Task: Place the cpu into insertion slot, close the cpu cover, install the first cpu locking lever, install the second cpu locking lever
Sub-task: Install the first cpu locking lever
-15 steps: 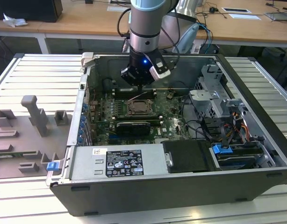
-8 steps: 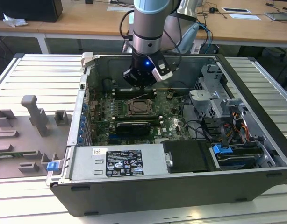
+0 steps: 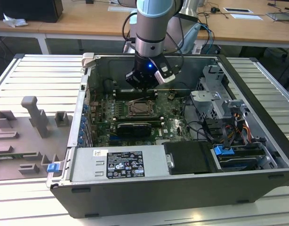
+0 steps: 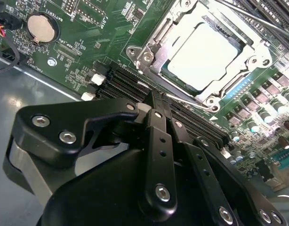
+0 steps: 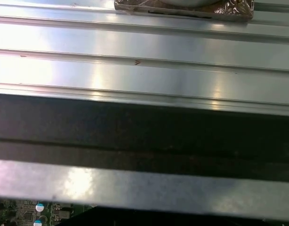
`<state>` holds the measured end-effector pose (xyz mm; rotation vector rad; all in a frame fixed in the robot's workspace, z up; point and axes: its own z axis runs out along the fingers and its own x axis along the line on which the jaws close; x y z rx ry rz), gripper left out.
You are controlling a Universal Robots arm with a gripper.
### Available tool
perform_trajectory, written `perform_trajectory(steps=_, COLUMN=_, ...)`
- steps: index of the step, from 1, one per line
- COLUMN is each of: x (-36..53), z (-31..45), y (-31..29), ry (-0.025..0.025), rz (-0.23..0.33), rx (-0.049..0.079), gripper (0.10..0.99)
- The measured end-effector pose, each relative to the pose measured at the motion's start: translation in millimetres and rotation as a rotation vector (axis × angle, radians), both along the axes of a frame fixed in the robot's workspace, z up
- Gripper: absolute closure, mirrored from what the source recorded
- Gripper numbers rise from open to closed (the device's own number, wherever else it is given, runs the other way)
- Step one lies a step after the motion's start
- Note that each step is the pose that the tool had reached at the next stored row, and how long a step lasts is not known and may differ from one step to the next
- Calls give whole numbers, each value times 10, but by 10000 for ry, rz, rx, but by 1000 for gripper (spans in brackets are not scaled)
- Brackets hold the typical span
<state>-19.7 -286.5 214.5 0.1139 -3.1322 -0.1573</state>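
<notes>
Hovering gripper (image 3: 143, 84): it hangs above the motherboard (image 3: 102, 117) at the upper centre of the exterior view, just behind the socket; it carries nothing visible, and I cannot tell if it is open or closed.
Cpu (image 4: 205, 59): its silvery top lies flat inside the insertion slot (image 3: 139, 108), at the upper right of the second wrist view, so step 1 looks done.
Cpu cover (image 4: 182, 23): the metal frame seems to lie down around the chip, pressing its edges; I judge it closed.
Locking levers: thin rods run along the frame, but I cannot tell if they are hooked.
Computer case (image 3: 135, 197): it lies open on the ribbed table (image 3: 36, 75), so the arm reaches from above.
</notes>
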Motion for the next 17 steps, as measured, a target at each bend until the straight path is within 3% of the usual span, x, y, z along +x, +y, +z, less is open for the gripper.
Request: perform_trajectory(steps=17, x=34, z=-93, y=1, ry=-1, rz=1, rx=-108, gripper=980)
